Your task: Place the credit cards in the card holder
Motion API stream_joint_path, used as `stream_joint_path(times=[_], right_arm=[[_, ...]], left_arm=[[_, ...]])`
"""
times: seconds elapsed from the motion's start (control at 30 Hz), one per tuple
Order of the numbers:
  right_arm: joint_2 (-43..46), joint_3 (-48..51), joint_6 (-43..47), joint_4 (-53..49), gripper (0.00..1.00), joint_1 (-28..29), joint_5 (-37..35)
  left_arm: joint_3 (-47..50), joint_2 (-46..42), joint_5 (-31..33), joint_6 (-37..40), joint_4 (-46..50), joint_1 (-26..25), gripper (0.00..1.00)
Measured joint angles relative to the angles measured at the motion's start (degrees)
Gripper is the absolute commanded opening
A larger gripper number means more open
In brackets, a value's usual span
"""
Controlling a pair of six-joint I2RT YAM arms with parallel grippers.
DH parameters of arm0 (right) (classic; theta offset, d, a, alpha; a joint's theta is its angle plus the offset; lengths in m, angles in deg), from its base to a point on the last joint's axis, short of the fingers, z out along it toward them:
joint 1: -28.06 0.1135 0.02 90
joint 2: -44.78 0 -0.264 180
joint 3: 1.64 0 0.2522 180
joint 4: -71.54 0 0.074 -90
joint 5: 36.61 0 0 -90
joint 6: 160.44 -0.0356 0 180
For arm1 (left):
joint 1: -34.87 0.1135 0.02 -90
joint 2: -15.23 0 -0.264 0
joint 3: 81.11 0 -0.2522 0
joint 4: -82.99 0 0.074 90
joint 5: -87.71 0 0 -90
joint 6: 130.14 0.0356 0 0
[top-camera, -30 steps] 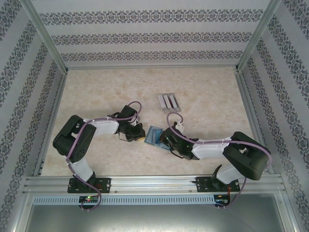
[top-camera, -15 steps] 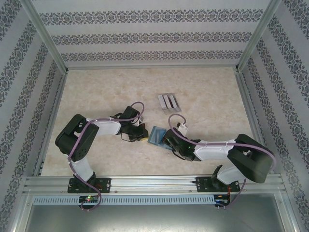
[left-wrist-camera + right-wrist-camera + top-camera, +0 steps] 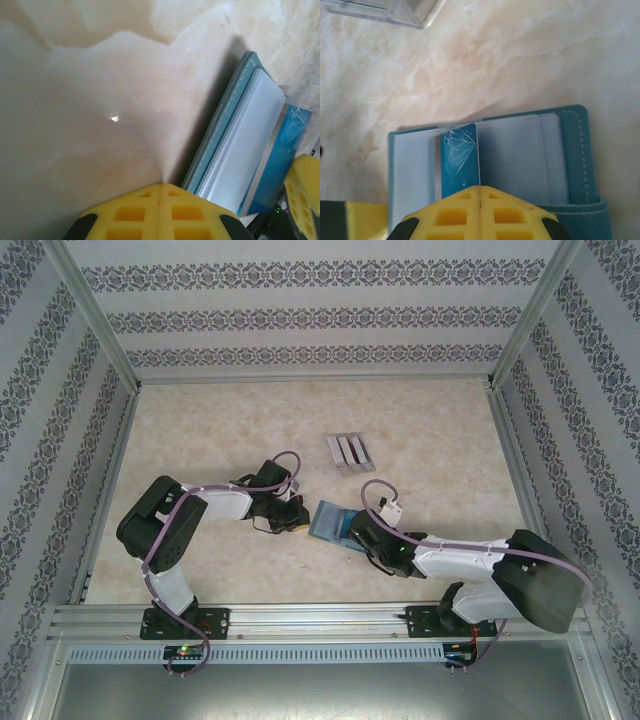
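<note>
Card holder [image 3: 326,519], credit cards [image 3: 348,451] beyond (well apart)

The blue card [image 3: 460,160] has its bottom end hidden behind the yellow right gripper [image 3: 480,190]. The card holder [image 3: 570,150] runs off the bottom edge there. From above, the grey cards [image 3: 348,452] look too small to count.

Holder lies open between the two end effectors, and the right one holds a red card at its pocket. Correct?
No, the card is blue, not red, as the right wrist view shows. The holder lies open between the left end effector and the right end effector, which holds a blue card at its pocket.
</note>
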Motion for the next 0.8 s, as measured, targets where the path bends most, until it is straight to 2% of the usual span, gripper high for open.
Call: stream_joint_path(times=[0.3, 0.57, 0.6, 0.7, 0.8], right_arm=[[-2.34, -2.21, -4.90, -1.27, 0.00, 2.67, -7.02], [-5.46, -4.02, -2.75, 1.31, 0.00, 3.30, -5.92], [-5.14, -4.04, -1.40, 1.40, 0.05, 3.26, -5.20], [-2.14, -4.28, 2.78, 0.02, 0.29, 2.10, -1.66], [2.27, -4.52, 6.60, -1.62, 0.44, -1.20, 3.39]], left_arm=[[1.25, -0.09, 0.66, -1.95, -3.43, -1.20, 0.00], [1.40, -0.11, 0.94, -2.51, -4.20, -1.64, 0.00], [1.38, -0.07, 0.98, -2.60, -4.22, -1.70, 0.00], [1.38, -0.07, 1.11, -2.69, -4.33, -1.81, 0.00], [1.31, -0.07, 1.11, -2.75, -4.33, -1.84, 0.06]])
